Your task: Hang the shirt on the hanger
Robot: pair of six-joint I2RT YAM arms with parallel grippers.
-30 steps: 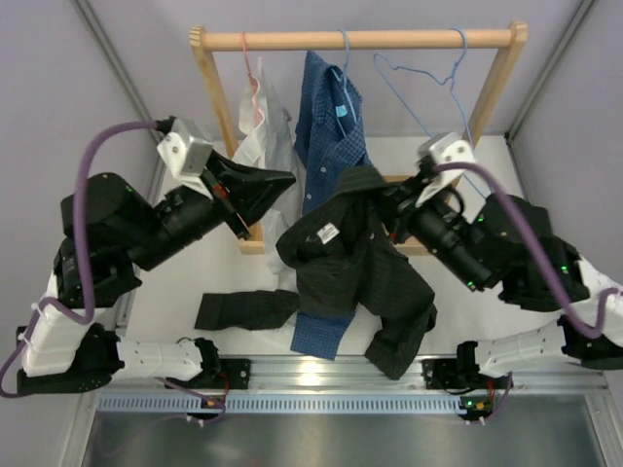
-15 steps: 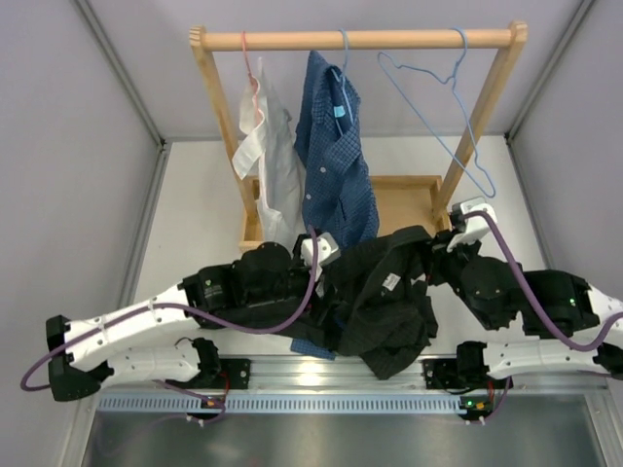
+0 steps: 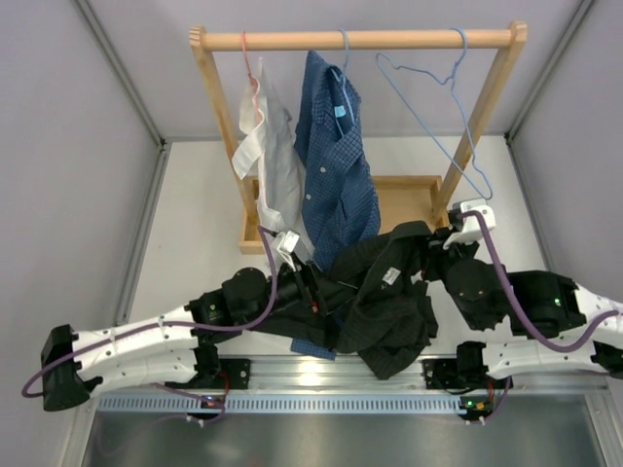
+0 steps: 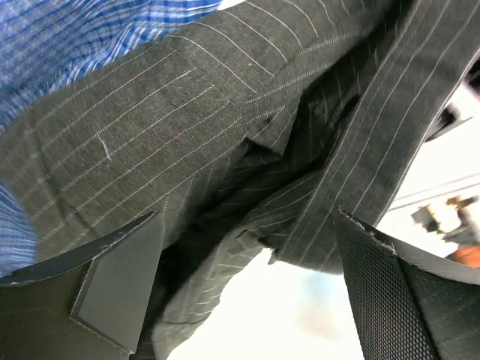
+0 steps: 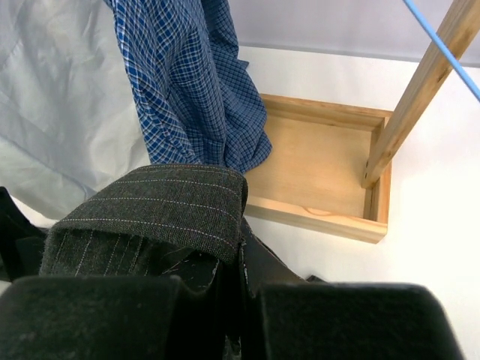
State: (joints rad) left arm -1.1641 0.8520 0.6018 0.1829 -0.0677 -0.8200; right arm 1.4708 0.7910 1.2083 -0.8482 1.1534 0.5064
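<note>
Top external view has the shirt (image 3: 384, 292) bunched low over the desk (image 3: 195, 224) between the arms, well apart from the hanger (image 3: 431, 125). The right gripper (image 5: 236, 255) has its jaws clamped on the collar; the left gripper (image 4: 247, 300) has jaws apart around a fold. It should close on black cloth only, not the blue checked shirt (image 3: 336, 146), then both lift evenly

Left arm (image 3: 146, 341) is laid out low, extended from its base toward the centre. Left gripper (image 4: 251, 300) is recorded with jaws spread wide. Right arm (image 3: 531, 309) is folded low, wrist pointed inward toward the centre. Right gripper (image 5: 232, 281) is recorded with jaws clamped on a fold of the shirt (image 5: 157, 206).
</note>
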